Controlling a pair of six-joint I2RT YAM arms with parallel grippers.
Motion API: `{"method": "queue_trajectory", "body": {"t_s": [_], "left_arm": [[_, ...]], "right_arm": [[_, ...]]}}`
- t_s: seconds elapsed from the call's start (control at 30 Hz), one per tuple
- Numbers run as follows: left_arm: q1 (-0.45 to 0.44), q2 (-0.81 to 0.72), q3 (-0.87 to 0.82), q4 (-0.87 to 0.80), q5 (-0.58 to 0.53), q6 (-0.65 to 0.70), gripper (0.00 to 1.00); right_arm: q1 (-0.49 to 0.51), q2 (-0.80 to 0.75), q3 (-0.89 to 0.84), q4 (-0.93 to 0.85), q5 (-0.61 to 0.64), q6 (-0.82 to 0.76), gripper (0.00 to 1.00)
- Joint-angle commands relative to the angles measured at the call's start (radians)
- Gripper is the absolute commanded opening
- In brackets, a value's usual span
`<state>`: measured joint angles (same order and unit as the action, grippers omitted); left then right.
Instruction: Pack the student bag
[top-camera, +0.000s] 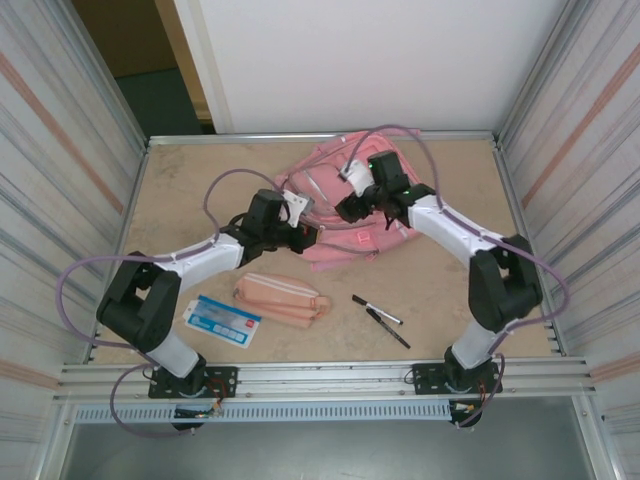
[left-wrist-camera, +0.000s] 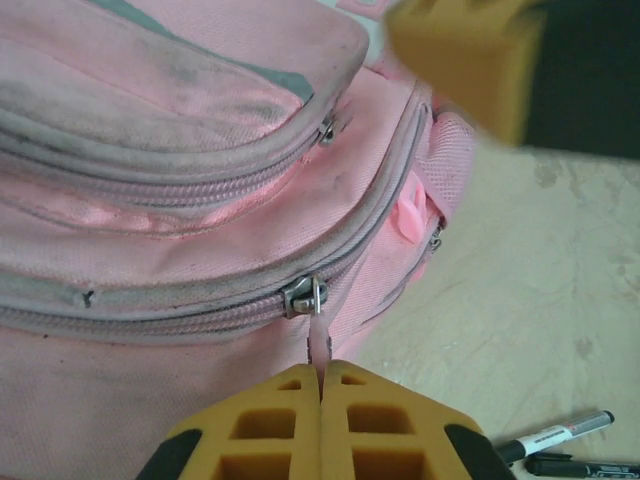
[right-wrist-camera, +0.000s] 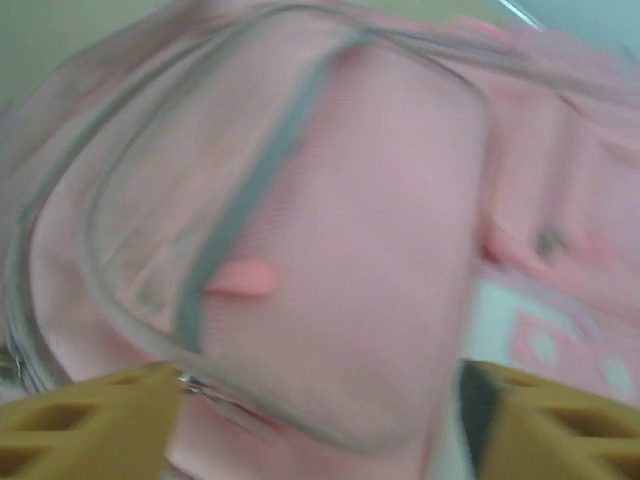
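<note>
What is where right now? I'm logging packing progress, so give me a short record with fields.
bag: far middle of table
left gripper: jaws shut on zip pull
right gripper: jaws open, over bag
outside bag: pouch, card, two markers, on the table nearer the arm bases

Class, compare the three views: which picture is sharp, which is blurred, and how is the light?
Right wrist: blurred throughout, the student bag smeared. Left wrist: sharp on the zip pull and markers. Top external: sharp, evenly lit, faint shadows.
</note>
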<state>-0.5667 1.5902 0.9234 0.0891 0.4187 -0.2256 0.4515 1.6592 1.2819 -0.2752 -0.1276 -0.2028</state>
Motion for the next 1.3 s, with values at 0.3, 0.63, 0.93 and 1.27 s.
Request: {"method": "queue_trajectory", "body": {"t_s": [0.3, 0.63, 0.93, 1.27], "left_arm": [[-0.034, 0.063, 0.017, 0.053, 0.071, -0.004, 0.0], [-0.078, 0.103, 0.012, 0.067, 0.027, -0.001, 0.0], [-0.094, 0.097, 0.009, 0.065, 0.017, 0.027, 0.0], [0.039, 0.069, 0.013, -0.049, -0.15, 0.072, 0.0]], "right_arm": [[-0.117, -0.077, -0.258, 0.033, -0.46, 1.248, 0.99], [0.007, -0.006, -0.25, -0.001, -0.292, 1.612, 0.41], [0.026, 0.082, -0.211, 0.004, -0.228, 1.642, 0.38], [-0.007, 0.019, -0.17, -0.134, -0.148, 1.452, 0.0]]}}
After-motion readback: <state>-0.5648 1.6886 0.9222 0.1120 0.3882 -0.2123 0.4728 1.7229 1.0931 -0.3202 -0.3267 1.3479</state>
